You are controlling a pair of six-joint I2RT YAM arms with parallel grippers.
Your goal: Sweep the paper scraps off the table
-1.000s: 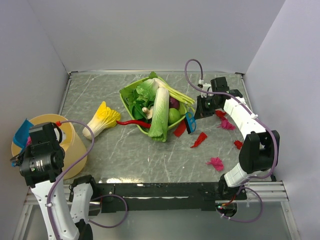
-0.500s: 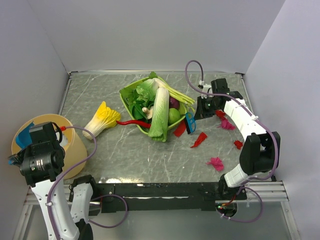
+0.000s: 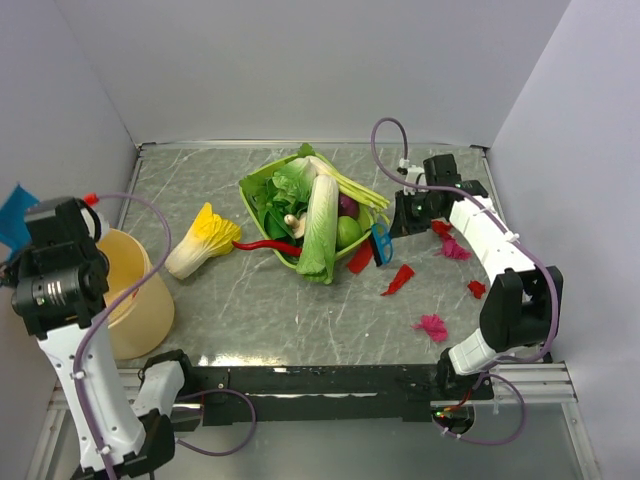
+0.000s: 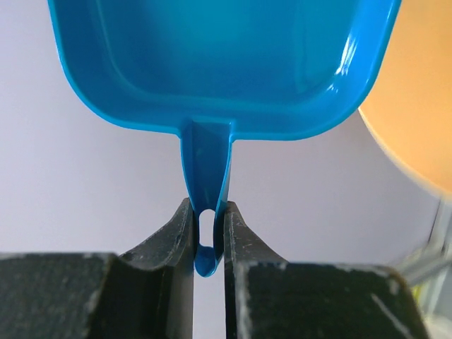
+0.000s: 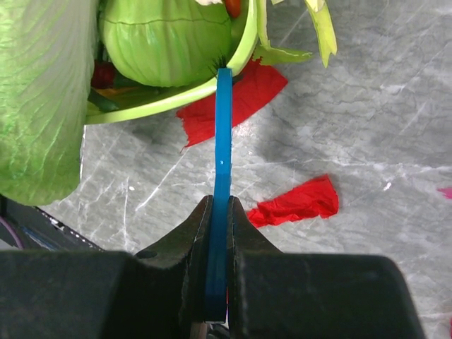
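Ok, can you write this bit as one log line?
left gripper: shut on dustpan, near bucket | right gripper: shut on blue tool, tip at bowl | scraps: on table

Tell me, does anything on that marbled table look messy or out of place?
Yes. Red and pink paper scraps lie scattered over the right side of the grey-green marbled table, one red strip at the rim of the green plastic basket.

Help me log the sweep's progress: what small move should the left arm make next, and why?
Probably lower the left gripper, shut on the handle of the blue dustpan, over toward the right side of the table. The dustpan shows no scraps inside and hangs by the tan bucket, while paper scraps lie near the blue brush in the right gripper.
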